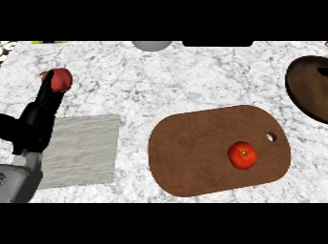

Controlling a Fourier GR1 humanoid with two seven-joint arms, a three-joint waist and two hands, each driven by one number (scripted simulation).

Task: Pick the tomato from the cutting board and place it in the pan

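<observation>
The tomato [243,155] lay on the brown cutting board [202,157], toward the board's right side and just left of and below the small hole [270,137] near the board's right edge. It rested untouched, with no hand near it.

The dark brown pan [314,93] stood on the marble worktop [181,81] up and to the right of the cutting board, apart from it and partly cut off by the view's right edge. Nothing could be seen lying in its visible part.

The left hand [36,119] showed well to the left of the cutting board, its grey forearm entering from the lower left corner. Its fingers [53,93] were stretched out straight and close together, the thumb set out to the side, and they held nothing. The fingertips reached a second red object [61,78] lying on the worktop; whether they touched it could not be told.

A pale grey cloth [82,147] lay flat between the left hand and the cutting board.

The right hand's black fingertips appeared at the view's right edge, over the pan
</observation>
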